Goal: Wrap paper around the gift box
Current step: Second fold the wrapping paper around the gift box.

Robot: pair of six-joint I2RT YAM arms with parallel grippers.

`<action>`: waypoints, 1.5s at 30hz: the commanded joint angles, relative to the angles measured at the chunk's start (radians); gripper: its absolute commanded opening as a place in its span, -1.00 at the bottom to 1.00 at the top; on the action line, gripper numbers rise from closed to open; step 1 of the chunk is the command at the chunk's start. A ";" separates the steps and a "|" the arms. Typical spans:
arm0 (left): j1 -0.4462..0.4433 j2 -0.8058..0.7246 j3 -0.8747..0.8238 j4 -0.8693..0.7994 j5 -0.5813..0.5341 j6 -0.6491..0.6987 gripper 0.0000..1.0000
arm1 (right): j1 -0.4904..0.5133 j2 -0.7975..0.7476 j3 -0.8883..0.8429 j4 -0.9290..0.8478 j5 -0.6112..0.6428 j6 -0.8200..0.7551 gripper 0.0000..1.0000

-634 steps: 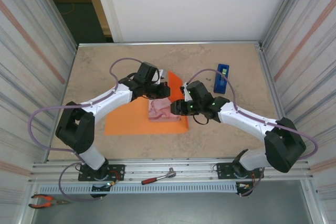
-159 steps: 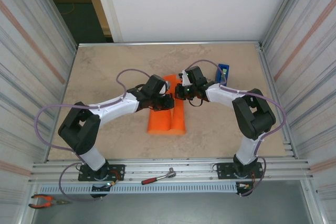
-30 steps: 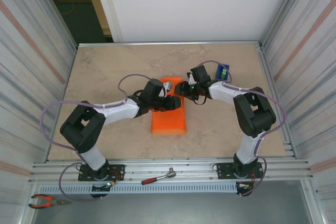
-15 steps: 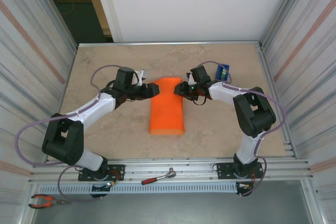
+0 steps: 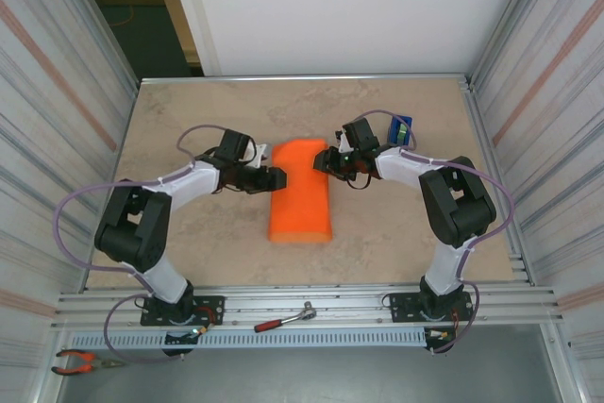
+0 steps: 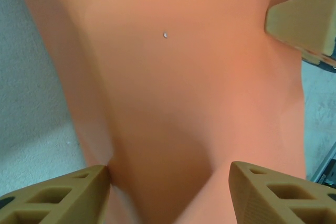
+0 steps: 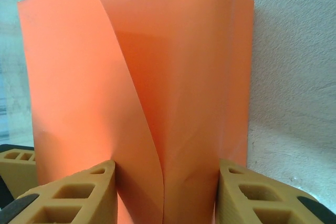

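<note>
Presently the paper (image 5: 300, 197) lies in the middle of the bench (image 5: 189, 110) as a long orange parcel, running near to far. The left pincer (image 5: 276, 178) sits at the parcel's left edge, its fingers (image 6: 58, 200) spread wide, the orange surface just ahead of them and nothing gripped. The right pincer (image 5: 325, 159) is at the far right corner, its fingers (image 7: 262, 200) set against both sides of the loose upright folds there, pinching the paper. A blue dispenser (image 5: 401, 127) stands far right, apart from the parcel.
</note>
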 commanded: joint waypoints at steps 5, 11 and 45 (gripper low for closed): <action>-0.050 0.047 0.044 -0.026 -0.001 0.047 0.22 | 0.016 0.026 -0.031 -0.094 0.030 -0.005 -0.33; -0.049 -0.002 0.067 -0.048 -0.001 0.047 0.26 | 0.018 0.023 -0.031 -0.099 0.029 -0.007 -0.34; -0.096 0.087 -0.006 -0.115 -0.251 0.032 0.26 | -0.031 0.016 0.153 -0.154 -0.059 0.006 0.29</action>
